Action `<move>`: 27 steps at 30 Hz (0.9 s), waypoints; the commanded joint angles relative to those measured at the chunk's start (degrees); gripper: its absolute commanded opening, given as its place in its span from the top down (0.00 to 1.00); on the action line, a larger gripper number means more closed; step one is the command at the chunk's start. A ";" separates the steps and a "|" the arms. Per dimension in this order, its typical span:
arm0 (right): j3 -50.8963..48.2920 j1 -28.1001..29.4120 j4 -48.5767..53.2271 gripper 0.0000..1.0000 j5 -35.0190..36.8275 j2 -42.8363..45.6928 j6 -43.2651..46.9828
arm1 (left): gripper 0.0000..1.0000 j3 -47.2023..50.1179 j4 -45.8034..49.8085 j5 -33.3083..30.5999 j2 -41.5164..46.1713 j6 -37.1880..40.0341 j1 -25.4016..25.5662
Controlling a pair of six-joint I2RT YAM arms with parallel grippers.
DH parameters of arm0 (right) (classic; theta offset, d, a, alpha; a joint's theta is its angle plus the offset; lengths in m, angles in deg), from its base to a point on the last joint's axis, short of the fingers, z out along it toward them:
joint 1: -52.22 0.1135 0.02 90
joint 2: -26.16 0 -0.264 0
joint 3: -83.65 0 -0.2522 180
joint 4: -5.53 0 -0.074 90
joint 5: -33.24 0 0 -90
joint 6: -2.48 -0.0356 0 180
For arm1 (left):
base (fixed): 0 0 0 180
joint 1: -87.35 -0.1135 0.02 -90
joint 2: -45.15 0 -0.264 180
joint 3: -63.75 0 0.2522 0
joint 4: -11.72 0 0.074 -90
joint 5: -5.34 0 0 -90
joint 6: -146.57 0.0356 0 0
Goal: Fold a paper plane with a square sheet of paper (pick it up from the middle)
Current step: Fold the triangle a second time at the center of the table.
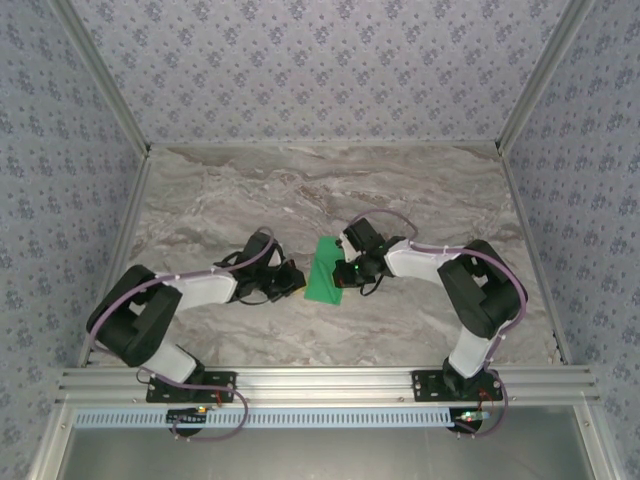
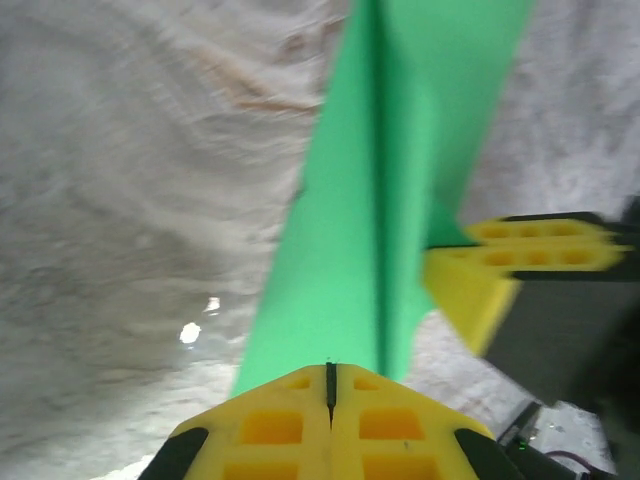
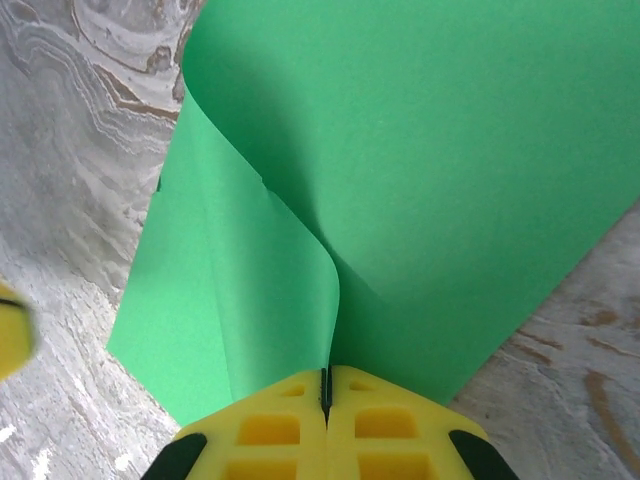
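Pinching from one side: the left gripper (image 1: 296,280) is closed but empty beside the green paper (image 1: 326,272), and the right gripper (image 1: 345,272) is likewise closed, with a curled flap caught right at its fingertips. My read is that only the right grip holds the paper. The paper's long edges run off ahead of each claw. Bare table (image 1: 300,190) lies open beyond, the walls well apart, though the claws themselves sit close together.

Bright even light, soft shadows on the table (image 1: 300,190), left wrist picture blurry, green paper (image 2: 340,250) fuzzy, white shiny spots at lower left, right wrist picture sharper, dark shadow inside the paper's curl
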 commanded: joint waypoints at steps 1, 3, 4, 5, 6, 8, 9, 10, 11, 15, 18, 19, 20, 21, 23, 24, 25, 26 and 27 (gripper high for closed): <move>-0.04 -0.01 2.88 0.97 -2.01 -1.94 3.34 | 1.00 -2.51 -2.26 0.34 1.11 2.23 0.70; 0.08 -0.08 2.91 0.97 -1.95 -1.99 3.68 | 1.00 -3.95 -1.80 0.88 -1.15 2.49 0.93; 0.07 -0.13 2.92 0.97 -1.90 -1.91 3.73 | 1.00 -4.51 -1.83 1.07 -2.05 2.51 1.01; 0.09 -0.20 2.92 0.97 -1.84 -1.82 3.70 | 1.00 -5.16 -2.04 1.31 -3.33 2.49 1.24; 0.10 -0.26 2.97 0.97 -1.72 -1.74 3.73 | 1.00 -5.80 -2.03 1.42 -4.45 2.52 1.56; 0.10 -0.39 2.91 0.97 -1.60 -1.43 3.84 | 1.00 -6.98 -1.57 1.44 -6.47 2.69 1.87; 0.09 -0.32 2.96 0.97 -1.51 -1.30 3.79 | 1.00 -7.64 -1.24 1.50 -7.47 2.69 2.01; 0.09 -0.43 2.93 0.97 -1.46 -1.12 3.90 | 1.00 -8.00 -0.98 1.51 -8.32 2.69 2.11; 0.14 -0.54 2.97 0.97 -1.29 -0.96 3.88 | 1.00 -8.31 -0.47 1.52 -9.24 2.65 2.22; 0.18 -1.06 3.43 0.97 -0.29 -0.11 4.10 | 1.00 -7.93 0.47 1.34 -11.62 2.15 2.38; 0.28 -1.63 3.72 0.97 0.02 0.19 4.44 | 1.00 -7.43 1.17 1.26 -12.09 1.99 2.35; 0.32 -1.81 3.77 0.97 0.19 0.23 4.41 | 1.00 -7.30 1.50 1.17 -12.12 2.06 2.38; 0.37 -1.91 3.92 0.97 0.32 0.36 4.49 | 1.00 -7.20 1.92 1.12 -12.11 2.07 2.35; 0.43 -2.07 4.04 0.97 0.45 0.45 4.60 | 1.00 -7.13 2.19 0.99 -12.14 2.16 2.37; 0.61 -2.34 4.21 0.97 0.56 0.53 4.85 | 1.00 -7.03 2.64 0.85 -12.20 2.29 2.40; 0.71 -2.44 4.39 0.97 0.71 0.52 4.93 | 1.00 -6.97 2.86 0.84 -12.32 2.34 2.35; 0.79 -2.52 4.49 0.97 0.82 0.60 5.00 | 1.00 -7.02 3.08 0.81 -12.38 2.41 2.41; 0.88 -2.65 4.49 0.97 0.90 0.78 5.07 | 1.00 -7.03 3.30 0.72 -12.46 2.43 2.33; 0.97 -2.71 4.58 0.97 1.04 0.95 5.07 | 1.00 -7.12 3.70 0.63 -12.55 2.50 2.40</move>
